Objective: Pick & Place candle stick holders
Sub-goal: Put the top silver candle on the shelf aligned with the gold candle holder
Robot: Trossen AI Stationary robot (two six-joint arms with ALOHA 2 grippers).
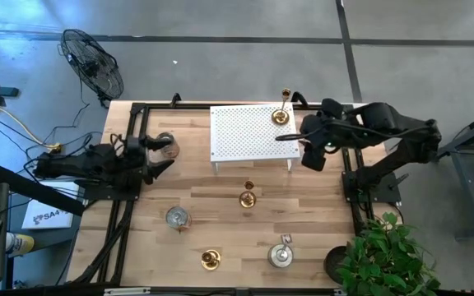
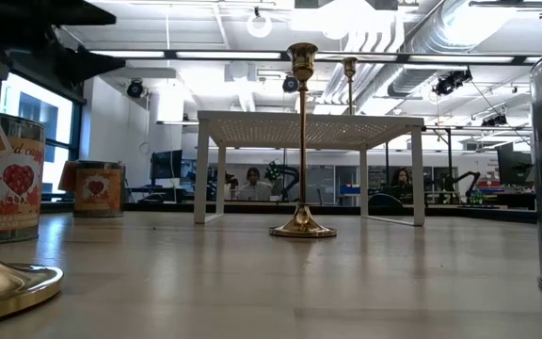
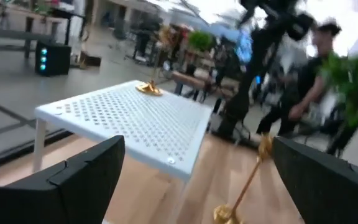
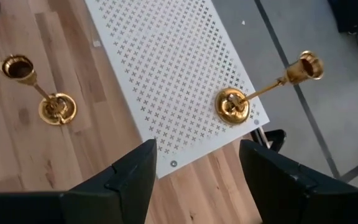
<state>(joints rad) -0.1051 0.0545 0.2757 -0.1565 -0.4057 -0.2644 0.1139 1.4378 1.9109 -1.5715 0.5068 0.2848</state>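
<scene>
One gold candlestick [image 1: 282, 113] stands on the white rack [image 1: 245, 131], just beyond the empty, parted right pincer [image 1: 290, 136]. Two holders remain on the counter [image 1: 220, 205]; left pincer [image 1: 161, 155] gapes empty.

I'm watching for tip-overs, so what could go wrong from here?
The gold candlestick on the white rack stands close to the rack's corner, so a nudge from the open right gripper above could tip it off. The open left gripper sits well above the squat tins and might knock one if lowered.
</scene>
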